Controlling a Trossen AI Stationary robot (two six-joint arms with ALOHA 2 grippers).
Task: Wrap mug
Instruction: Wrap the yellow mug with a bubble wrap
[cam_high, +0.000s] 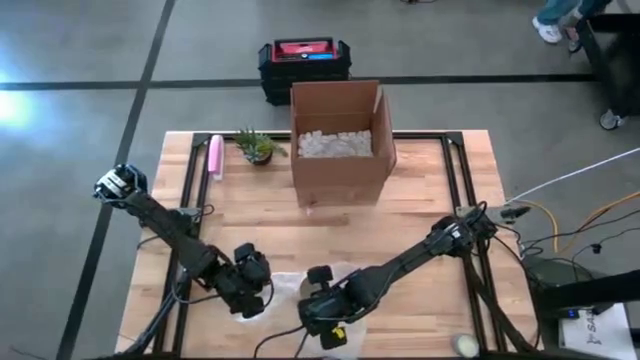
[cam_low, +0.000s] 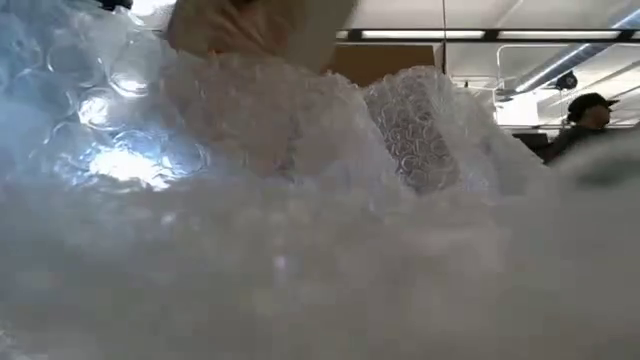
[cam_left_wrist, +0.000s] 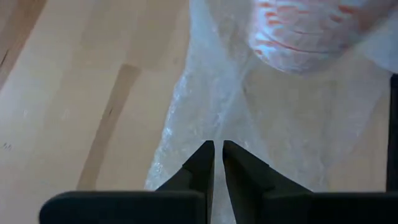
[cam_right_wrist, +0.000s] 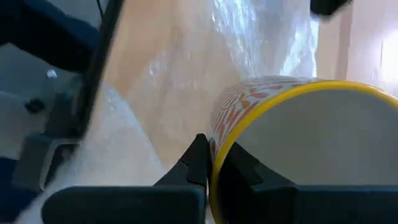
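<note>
bubble wrap (cam_low: 300, 250) fills the low view, soft, light and slippery, while at the high view's bottom centre the right gripper (cam_right_wrist: 211, 171) pinches the rigid, breakable mug (cam_right_wrist: 292, 130) by its yellow rim and the left gripper (cam_left_wrist: 218, 163) hovers empty just above the sheet.

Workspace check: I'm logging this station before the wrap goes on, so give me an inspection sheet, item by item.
Surface: wooden table, bare in the middle.
Job's things: mug with yellow rim and orange pattern, lying on bubble wrap at the near edge.
Clutter: open cardboard box with white filler, small plant, pink item at the far side.
Grippers: left gripper nearly shut and empty over the bubble wrap; right gripper clamped on the mug's rim.
Cables: loose cables right of the table.
Surroundings: black and red case on the floor; a person in the background.
</note>
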